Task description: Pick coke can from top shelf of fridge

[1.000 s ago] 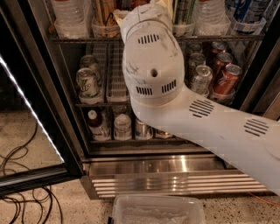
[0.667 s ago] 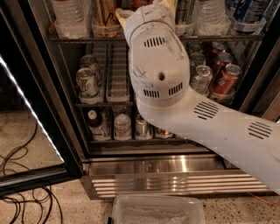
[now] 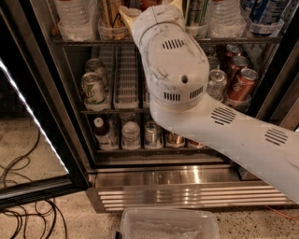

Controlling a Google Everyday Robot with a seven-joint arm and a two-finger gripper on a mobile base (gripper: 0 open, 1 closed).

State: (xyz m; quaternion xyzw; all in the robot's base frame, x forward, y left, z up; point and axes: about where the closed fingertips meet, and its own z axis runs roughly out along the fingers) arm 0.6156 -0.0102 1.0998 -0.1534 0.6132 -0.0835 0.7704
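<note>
The fridge (image 3: pixel 187 175) stands open in front of me, with a steel base grille and a dark inside. Its top shelf (image 3: pixel 84 42) carries water bottles (image 3: pixel 74 16) in whitish cup holders. My white arm (image 3: pixel 177 70) reaches up to that shelf. My gripper (image 3: pixel 150 7) is at the picture's top edge, at the shelf's middle, mostly hidden by the wrist. A small red patch there may be the coke can, but I cannot tell. Red cans (image 3: pixel 240 84) stand on the rack below, at the right.
Green-and-white cans (image 3: pixel 93 86) and a ribbed white lane (image 3: pixel 126 79) are on the middle rack. Small bottles and cans (image 3: pixel 131 135) fill the lowest rack. The glass door (image 3: pixel 32 121) hangs open at left. Cables (image 3: pixel 18 186) and a clear plastic bin (image 3: pixel 168 226) lie on the floor.
My arm has shifted a little to the right. The things in the fridge have not moved.
</note>
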